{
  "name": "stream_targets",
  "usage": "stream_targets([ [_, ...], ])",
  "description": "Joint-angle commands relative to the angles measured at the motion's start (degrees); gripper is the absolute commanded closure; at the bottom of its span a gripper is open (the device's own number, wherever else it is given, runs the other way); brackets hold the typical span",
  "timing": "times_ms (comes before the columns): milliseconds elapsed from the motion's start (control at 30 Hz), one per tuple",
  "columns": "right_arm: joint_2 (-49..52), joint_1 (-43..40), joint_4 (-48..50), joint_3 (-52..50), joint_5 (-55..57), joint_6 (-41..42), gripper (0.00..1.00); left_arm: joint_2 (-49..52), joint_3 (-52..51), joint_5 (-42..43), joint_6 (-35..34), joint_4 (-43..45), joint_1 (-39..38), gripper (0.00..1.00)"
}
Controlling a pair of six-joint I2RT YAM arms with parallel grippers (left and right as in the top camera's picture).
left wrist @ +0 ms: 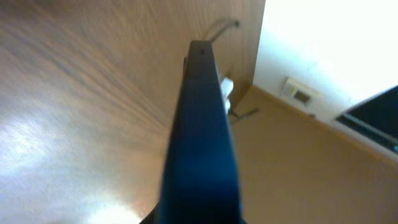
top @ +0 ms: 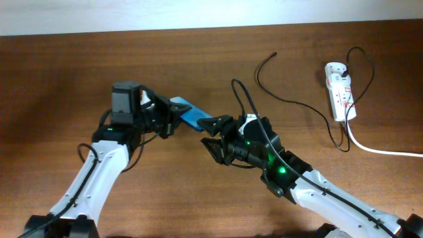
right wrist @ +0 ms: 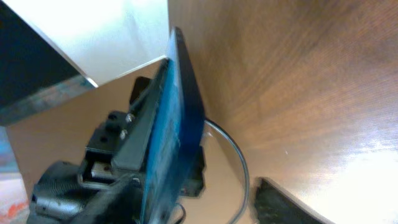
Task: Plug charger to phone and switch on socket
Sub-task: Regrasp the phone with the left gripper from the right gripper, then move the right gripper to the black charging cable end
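The phone [top: 190,114], blue-screened, is held off the table, tilted, between the two arms. My left gripper [top: 172,116] is shut on its left end. In the left wrist view the phone [left wrist: 200,137] shows edge-on and hides the jaws. My right gripper [top: 211,136] is open, with its fingers on either side of the phone's right end. In the right wrist view the phone [right wrist: 176,118] stands left of the right finger, apart from it. The charger's black cable [top: 297,104] lies loose with its plug tip [top: 274,54] on the table. The socket [top: 339,91] lies at the far right.
The socket's thick white cord [top: 383,151] runs off the right edge. The black cable loops above the socket and down beside it. The table's far edge meets a white wall [top: 198,13]. The left arm's body [right wrist: 93,168] fills the lower left of the right wrist view.
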Motion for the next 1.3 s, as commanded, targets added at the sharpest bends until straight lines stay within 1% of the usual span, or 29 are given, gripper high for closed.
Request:
stream_targets([
  [0, 0.07, 0.61, -3.37, 0.52, -0.33, -0.66, 0.11, 0.17, 0.46, -0.13, 13.22, -7.43, 5.05, 1.00],
  [33, 0.07, 0.61, -6.69, 0.52, -0.31, -0.66, 0.01, 0.17, 0.46, 0.28, 16.59, -9.97, 6.64, 1.00],
  [67, 0.07, 0.61, -9.46, 0.52, -0.15, -0.63, 0.01, 0.17, 0.46, 1.16, 18.80, -11.02, 7.69, 1.00],
  [100, 0.07, 0.63, -14.91, 0.52, 2.10, -0.63, 0.01, 0.17, 0.46, 2.58, 21.97, -12.46, 9.42, 1.00],
  [200, 0.07, 0.61, -26.60, 0.52, 12.94, -0.61, 0.00, 0.17, 0.46, 2.84, 23.21, -13.66, 10.95, 1.00],
  [233, 0.07, 0.61, -29.03, 0.52, 16.37, -0.68, 0.08, 0.17, 0.46, 2.86, 23.19, -13.68, 10.93, 1.00],
  [267, 0.07, 0.61, -32.44, 0.52, 22.40, -4.74, 0.26, 0.17, 0.46, 2.86, 23.23, -13.79, 10.93, 1.00],
  [300, 0.07, 0.61, -32.94, 0.52, 24.79, -7.67, 0.31, 0.17, 0.46, 2.86, 23.23, -13.90, 10.93, 1.00],
  [367, 0.07, 0.61, -33.05, 0.52, 28.94, -15.80, 0.48, 0.17, 0.46, 2.86, 23.23, -13.90, 10.93, 1.00],
  [400, 0.07, 0.61, -33.09, 0.52, 29.83, -18.56, 0.51, 0.17, 0.46, 2.86, 23.21, -13.90, 10.93, 1.00],
  [500, 0.07, 0.63, -35.60, 0.52, 30.49, -20.15, 0.50, 0.17, 0.46, 2.82, 23.19, -13.88, 10.93, 1.00],
  [567, 0.07, 0.63, -40.74, 0.52, 30.12, -20.15, 0.35, 0.17, 0.46, 2.82, 23.19, -13.90, 10.93, 1.00],
  [600, 0.07, 0.63, -43.71, 0.52, 28.48, -20.13, 0.20, 0.17, 0.46, 2.82, 23.19, -13.88, 10.93, 1.00],
  [633, 0.07, 0.63, -45.94, 0.52, 26.60, -20.15, 0.15, 0.17, 0.46, 2.47, 23.17, -13.88, 10.95, 1.00],
  [667, 0.07, 0.63, -47.15, 0.52, 26.14, -20.13, 0.14, 0.17, 0.46, 2.36, 23.17, -13.86, 10.95, 1.00],
  [700, 0.07, 0.63, -48.19, 0.52, 26.21, -20.15, 0.10, 0.17, 0.46, 2.40, 23.15, -13.88, 10.95, 1.00],
  [733, 0.07, 0.63, -48.41, 0.52, 26.60, -20.15, 0.04, 0.17, 0.46, 2.40, 23.15, -13.88, 10.95, 1.00],
  [767, 0.07, 0.63, -48.68, 0.52, 26.91, -20.15, 0.01, 0.17, 0.46, 2.43, 23.15, -13.88, 10.95, 1.00],
  [867, 0.17, 0.63, -49.18, 0.42, 28.09, -20.20, 0.00, 0.17, 0.46, 3.06, 23.15, -13.90, 10.93, 1.00],
  [900, 0.15, 0.63, -49.46, 0.42, 29.09, -20.20, 0.05, 0.17, 0.46, 3.10, 23.15, -13.90, 10.93, 1.00],
  [933, 0.15, 0.61, -49.44, 0.42, 31.10, -21.03, 0.15, 0.17, 0.46, 3.28, 23.15, -13.90, 10.93, 1.00],
  [967, 0.15, 0.59, -47.21, 0.44, 32.65, -25.57, 0.20, 0.17, 0.46, 3.98, 23.15, -13.90, 10.93, 1.00],
  [1000, 0.15, 0.44, -46.14, 0.57, 32.54, -27.78, 0.21, 0.17, 0.46, 4.00, 23.15, -13.92, 10.93, 1.00],
  [1033, 0.15, -0.98, -46.14, 2.45, 31.30, -33.24, 0.21, 0.17, 0.46, 3.98, 23.17, -13.90, 10.93, 1.00],
  [1067, 0.15, -1.92, -46.51, 3.61, 30.56, -35.56, 0.21, 0.17, 0.46, 3.98, 23.17, -13.92, 10.93, 1.00],
  [1167, 0.20, -7.87, -51.91, 11.61, 29.40, -42.47, 0.23, 0.17, 0.46, 5.01, 23.17, -13.92, 10.93, 1.00],
  [1200, 0.50, -10.10, -53.40, 14.40, 29.40, -44.81, 0.26, 0.17, 0.46, 5.03, 23.17, -13.92, 10.93, 1.00],
  [1233, 1.11, -12.04, -54.75, 17.09, 29.40, -47.04, 0.27, 0.17, 0.46, 4.98, 23.19, -13.90, 10.93, 1.00],
  [1267, 2.75, -14.49, -56.96, 21.20, 29.38, -50.10, 0.27, 0.17, 0.46, 4.98, 23.19, -13.90, 10.93, 1.00],
])
